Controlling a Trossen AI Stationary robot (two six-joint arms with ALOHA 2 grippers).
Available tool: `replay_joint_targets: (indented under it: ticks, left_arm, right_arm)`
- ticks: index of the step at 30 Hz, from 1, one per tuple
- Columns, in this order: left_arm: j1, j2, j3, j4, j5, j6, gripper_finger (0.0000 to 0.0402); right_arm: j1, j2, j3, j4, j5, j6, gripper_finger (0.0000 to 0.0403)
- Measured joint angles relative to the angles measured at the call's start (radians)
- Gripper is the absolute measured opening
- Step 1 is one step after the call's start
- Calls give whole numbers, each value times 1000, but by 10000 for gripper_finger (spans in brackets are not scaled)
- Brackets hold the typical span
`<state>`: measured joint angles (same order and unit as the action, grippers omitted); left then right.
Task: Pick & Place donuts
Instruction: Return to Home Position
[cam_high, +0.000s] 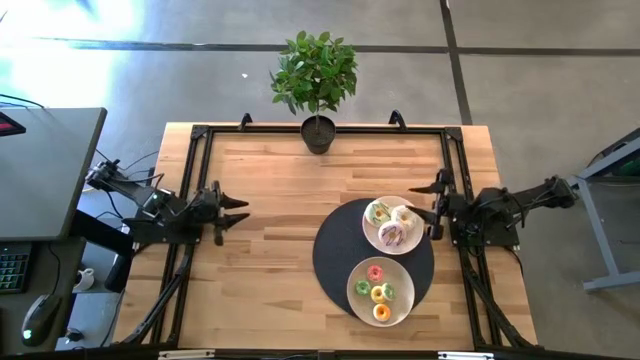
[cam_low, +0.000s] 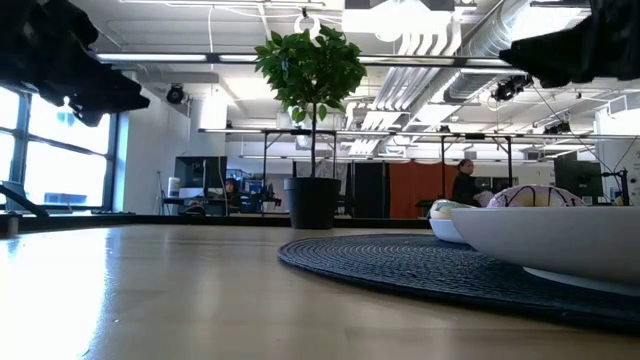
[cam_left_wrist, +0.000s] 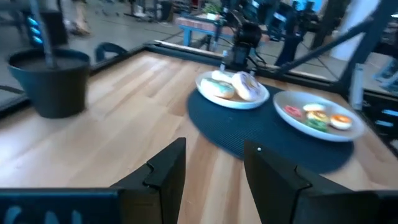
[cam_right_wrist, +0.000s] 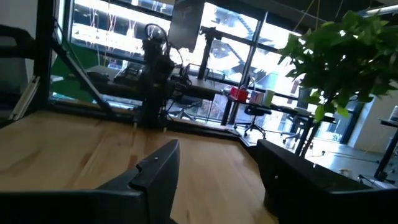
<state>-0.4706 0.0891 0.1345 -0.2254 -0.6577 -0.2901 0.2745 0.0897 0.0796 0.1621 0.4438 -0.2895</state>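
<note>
Three larger frosted donuts (cam_high: 390, 234) lie on a white plate (cam_high: 371, 236) at the far right of a dark round mat (cam_high: 335, 258). Several smaller green, yellow and pink donuts (cam_high: 378, 292) lie on a second plate (cam_high: 355, 298) nearer the near edge. Both plates also show in the left wrist view, with the large donuts (cam_left_wrist: 239, 86) and the small donuts (cam_left_wrist: 316, 116). My right gripper (cam_high: 433, 208) hovers open just right of the far plate, raised above the table. My left gripper (cam_high: 238, 211) hovers open over the table's left side, pointing toward the mat (cam_left_wrist: 261, 140).
A potted plant (cam_high: 318, 132) stands at the middle of the far edge. A black frame rail (cam_high: 320, 128) runs along the table's far and side edges. Bare wood lies between the left gripper and the mat. In the low view the near plate (cam_low: 560, 240) fills the right foreground.
</note>
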Motion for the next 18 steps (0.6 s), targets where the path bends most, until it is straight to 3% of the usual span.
replay_joint_targets:
  ticks: [7,15,18]
  left_arm:
    - [0,0,0,67,-28,129,158]
    - [0,0,-3,79,-2,111,158]
    - [0,0,-60,225,55,162,158]
  right_arm:
    - [0,0,-38,17,-53,1,209]
    - [0,1,-46,23,-53,3,210]
    - [0,1,-46,23,-54,4,209]
